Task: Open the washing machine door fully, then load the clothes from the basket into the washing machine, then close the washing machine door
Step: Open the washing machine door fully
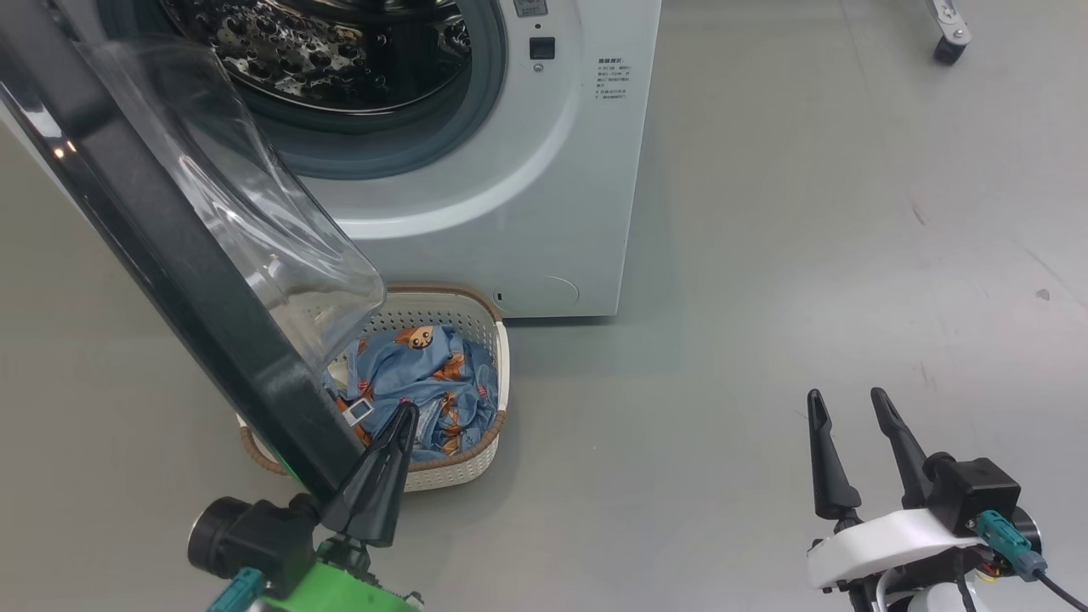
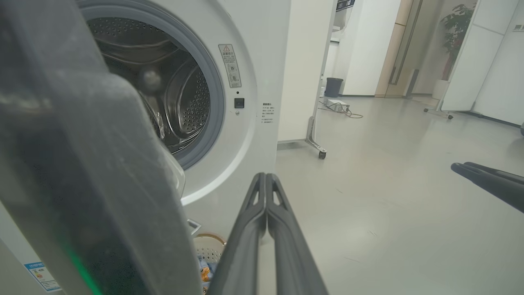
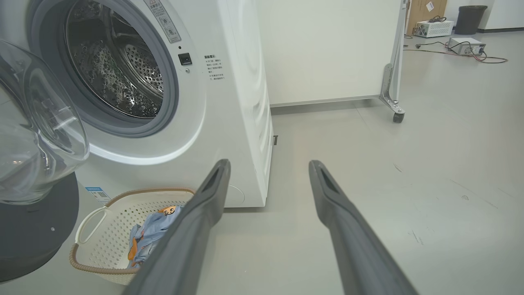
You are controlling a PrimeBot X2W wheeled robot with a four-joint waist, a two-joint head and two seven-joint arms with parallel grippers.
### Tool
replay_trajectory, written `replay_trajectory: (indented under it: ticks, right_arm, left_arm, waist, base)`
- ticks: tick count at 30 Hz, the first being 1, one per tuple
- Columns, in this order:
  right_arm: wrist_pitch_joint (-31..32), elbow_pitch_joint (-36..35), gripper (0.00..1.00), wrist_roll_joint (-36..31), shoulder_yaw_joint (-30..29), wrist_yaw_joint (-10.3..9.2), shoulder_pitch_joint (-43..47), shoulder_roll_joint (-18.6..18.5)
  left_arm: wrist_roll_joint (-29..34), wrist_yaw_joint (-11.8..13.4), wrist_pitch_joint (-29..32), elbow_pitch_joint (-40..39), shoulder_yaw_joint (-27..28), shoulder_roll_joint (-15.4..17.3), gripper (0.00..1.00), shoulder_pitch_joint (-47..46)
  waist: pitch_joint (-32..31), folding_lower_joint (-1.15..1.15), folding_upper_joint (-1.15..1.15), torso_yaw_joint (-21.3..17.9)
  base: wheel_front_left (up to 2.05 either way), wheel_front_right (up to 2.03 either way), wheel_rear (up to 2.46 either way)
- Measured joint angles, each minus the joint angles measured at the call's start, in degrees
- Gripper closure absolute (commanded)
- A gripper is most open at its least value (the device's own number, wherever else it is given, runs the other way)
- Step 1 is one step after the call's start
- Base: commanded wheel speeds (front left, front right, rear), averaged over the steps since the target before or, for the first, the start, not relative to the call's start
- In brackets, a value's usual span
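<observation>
The clothes [image 1: 433, 382] lie in the basket [image 1: 476, 306] before the washing machine [image 1: 527, 212].

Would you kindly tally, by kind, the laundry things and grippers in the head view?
washing machine: 1
washing machine door: 1
basket: 1
clothes heap: 1
grippers: 2, left gripper and right gripper
Total: 6

We see the open door [image 1: 170, 259] overhanging the basket [image 1: 450, 474] on its left half; the drum mouth [image 1: 340, 51] far behind and the bare floor [image 1: 807, 255] to the right are unobstructed.
</observation>
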Motion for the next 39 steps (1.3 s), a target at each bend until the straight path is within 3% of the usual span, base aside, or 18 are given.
replay_trajectory:
  ticks: [26,39]
  right_arm:
    - [0.0,1.03,0.0,-0.16,-0.96,1.01,-1.26,1.05]
    - [0.0,1.05,0.0,-0.31,-2.37,1.02,-1.26,1.24]
  left_arm:
    - [-1.74,0.0,-0.01,5.42,1.89,-1.87,1.0,-4.14]
    - [-1.7,-0.13,-0.01,6.42,2.64,-3.55,1.0,-4.64]
  waist:
    - [1.72,0.0,0.0,0.04]
    - [2.14,0.0,0.0,3.67]
  base:
    - [0.0,0.0,0.0]
    - [0.0,0.0,0.0]
